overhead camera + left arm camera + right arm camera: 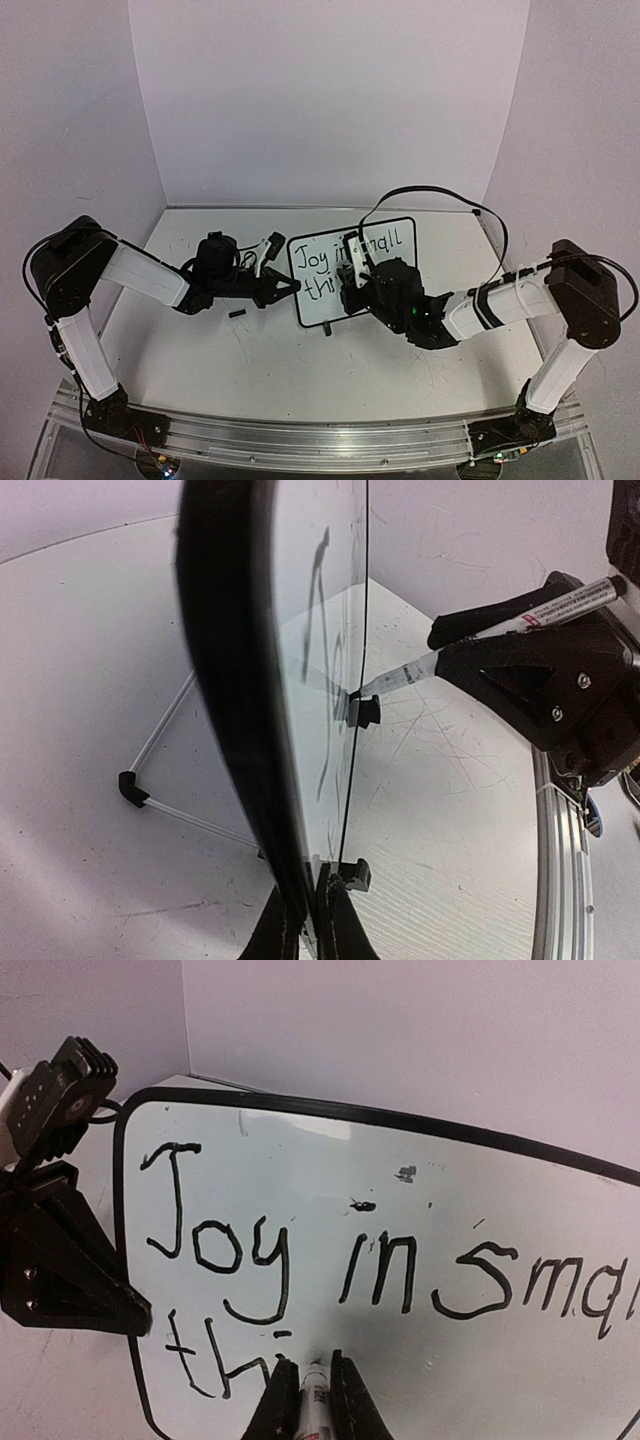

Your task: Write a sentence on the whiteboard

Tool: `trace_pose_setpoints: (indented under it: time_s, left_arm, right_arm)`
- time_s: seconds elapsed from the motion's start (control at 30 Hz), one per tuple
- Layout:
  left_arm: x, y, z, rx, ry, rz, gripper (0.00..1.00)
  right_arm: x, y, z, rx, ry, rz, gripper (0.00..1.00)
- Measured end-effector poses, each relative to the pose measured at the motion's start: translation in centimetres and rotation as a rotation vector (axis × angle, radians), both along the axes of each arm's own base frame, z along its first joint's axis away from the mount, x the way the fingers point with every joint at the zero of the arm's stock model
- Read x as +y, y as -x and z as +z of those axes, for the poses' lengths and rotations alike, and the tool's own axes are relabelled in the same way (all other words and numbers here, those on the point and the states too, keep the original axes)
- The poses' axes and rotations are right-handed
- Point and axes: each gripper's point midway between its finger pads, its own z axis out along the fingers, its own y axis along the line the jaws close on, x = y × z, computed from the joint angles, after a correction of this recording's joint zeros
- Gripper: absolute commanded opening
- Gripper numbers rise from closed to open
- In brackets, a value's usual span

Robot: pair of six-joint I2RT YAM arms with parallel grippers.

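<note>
Top external: on the table (200, 350), steadies the upright whiteboard (320, 305) by its edge in the clamped left pincer (312, 910), presses a marker (470, 645) gripped in the right pincer (310, 1370), with the sentence (380, 1260) at "Joy in small thi", seemingly unfinished; lettering legible only from top external and right wrist, tip contact only from left wrist.

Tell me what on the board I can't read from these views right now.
- Second line of the sentence: top view, the right tool and its marker cover everything after "thi"; right wrist view, the pincer and marker cover its end.
- "small": right wrist view, right edge cuts its end.
- Left wrist view: the whiteboard is edge-on, lettering unreadable.
</note>
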Motion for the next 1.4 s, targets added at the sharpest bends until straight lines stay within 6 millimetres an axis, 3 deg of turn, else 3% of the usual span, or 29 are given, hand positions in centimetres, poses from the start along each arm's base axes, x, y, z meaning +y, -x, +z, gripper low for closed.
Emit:
trace_pose_setpoints:
  time_s: [0.4, 1.0, 1.4]
  left_arm:
    - [0.0, 0.0, 0.0, 0.000, 0.000, 0.000, 0.00]
    - [0.1, -0.1, -0.2, 0.009, -0.004, 0.006, 0.00]
    - [0.1, -0.1, -0.2, 0.012, -0.003, 0.008, 0.00]
  right_arm:
    - [-0.1, 0.0, -0.3, 0.011, -0.006, -0.006, 0.00]
    - [-0.7, 0.7, -2.9, 0.074, 0.002, -0.011, 0.00]
    - [-0.4, 0.3, -2.0, 0.050, 0.006, -0.019, 0.00]
